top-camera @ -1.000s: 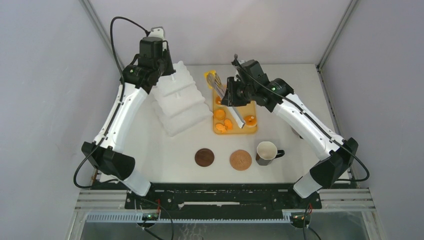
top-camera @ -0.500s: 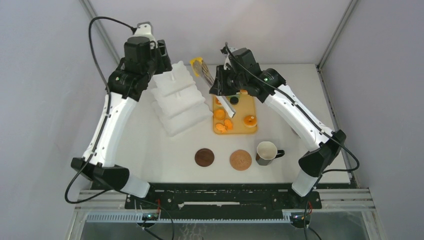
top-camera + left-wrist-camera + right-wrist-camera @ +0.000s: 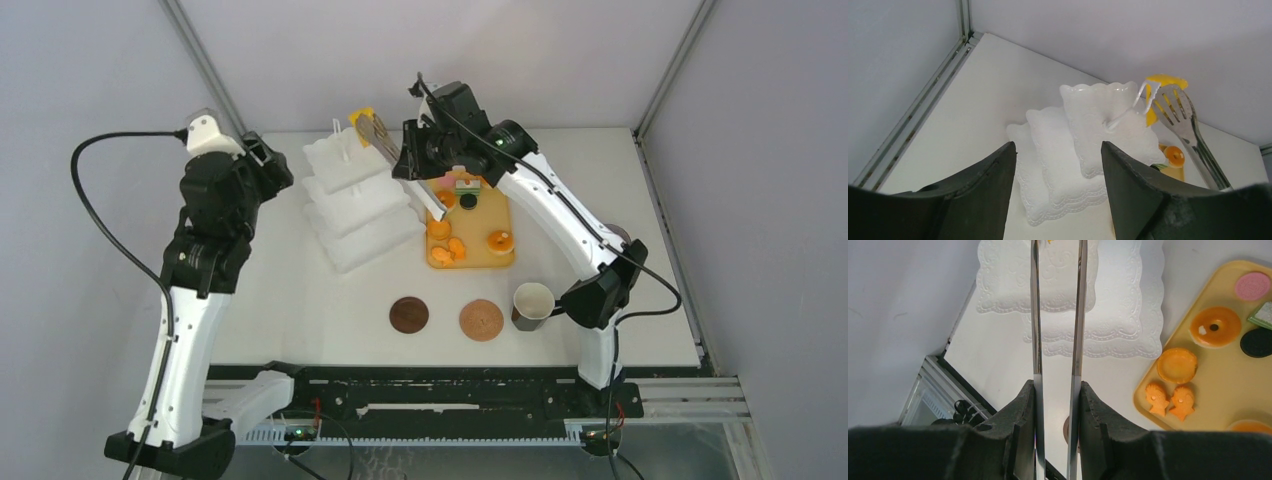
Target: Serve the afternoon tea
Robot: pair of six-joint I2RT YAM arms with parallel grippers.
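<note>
Carried leftward since a second ago, the yellow cake wedge [image 3: 362, 113] hangs in slotted steel tongs [image 3: 378, 135] over the white tiered stand [image 3: 365, 205], mostly hidden by their tips. Clamped on the tongs is the right tool [image 3: 1057, 390]; the left tool [image 3: 1058, 150], now withdrawn, stands apart and empty. Other small toy pastries [image 3: 447, 245] lie on the flat tan tray [image 3: 500, 258].

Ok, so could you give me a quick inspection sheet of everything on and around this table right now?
surface: white table; spills: nothing seen.
job's things: pastries on tray; yellow piece at the tips of the tongs, above the stand; mug near the front.
clutter: two coasters, nothing on them.
jaws: left jaws open, empty; right jaws shut on tongs.
cables: black cable loops off the left arm; another runs along the right arm.
surroundings: grey walls, metal frame.
</note>
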